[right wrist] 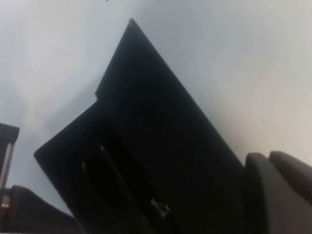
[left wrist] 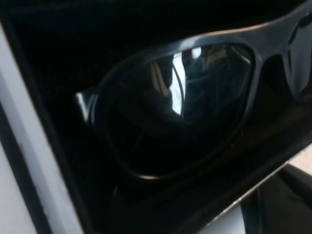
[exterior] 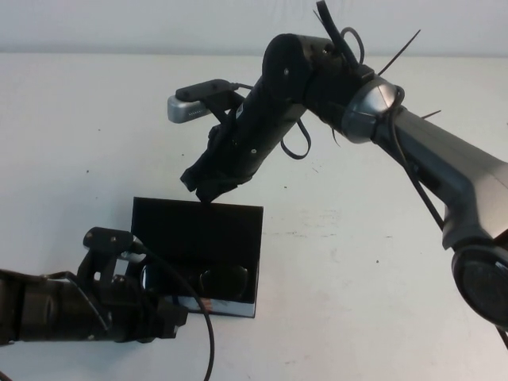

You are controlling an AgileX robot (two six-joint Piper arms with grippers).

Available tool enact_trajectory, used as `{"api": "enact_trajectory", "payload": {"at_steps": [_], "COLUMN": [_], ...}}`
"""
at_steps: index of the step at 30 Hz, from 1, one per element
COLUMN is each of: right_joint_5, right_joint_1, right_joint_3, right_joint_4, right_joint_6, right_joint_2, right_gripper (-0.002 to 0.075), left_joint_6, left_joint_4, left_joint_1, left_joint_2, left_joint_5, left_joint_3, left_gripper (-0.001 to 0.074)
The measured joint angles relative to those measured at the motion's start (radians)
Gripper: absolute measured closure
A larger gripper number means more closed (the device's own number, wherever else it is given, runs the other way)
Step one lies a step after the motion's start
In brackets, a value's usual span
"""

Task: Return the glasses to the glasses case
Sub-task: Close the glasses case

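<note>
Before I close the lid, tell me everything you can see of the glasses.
The glasses have a dark, glossy plastic-looking frame and tinted lenses that mirror the surroundings. They lie inside the open glasses case, in its near part by the printed front edge, resting on the black lining. The temples cannot be made out. The left gripper is at the case's near left corner; the right gripper is at the raised lid's far edge. Neither visibly touches the glasses.

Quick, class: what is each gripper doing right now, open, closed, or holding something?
Left gripper: at the glasses case's front edge by the glasses; state cannot be told.
Right gripper: at the lid's top edge; cannot be told.
</note>
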Motion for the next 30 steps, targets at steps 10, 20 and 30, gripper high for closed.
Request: {"api": "enact_trajectory", "payload": {"at_steps": [10, 20, 30], "right_joint_5": [-0.126, -0.098, 0.018], "right_joint_1": [0.002, 0.002, 0.000], "right_joint_3": [-0.029, -0.029, -0.056], "right_joint_4": [-0.037, -0.057, -0.003], "right_joint_6": [0.000, 0.000, 0.000], "right_joint_2": [0.014, 0.081, 0.063], "right_gripper": [0.0737, 0.0737, 0.0737], "left_joint_6": [0.014, 0.015, 0.015], "left_joint_4": [0.000, 0.000, 0.000], "left_joint_1": [0.000, 0.000, 0.000], "left_joint_2": [0.000, 0.000, 0.000], "left_joint_5": [0.005, 0.005, 0.005], "left_joint_3": [0.000, -0.001, -0.001], "left_gripper": [0.0735, 0.0735, 0.0735]}}
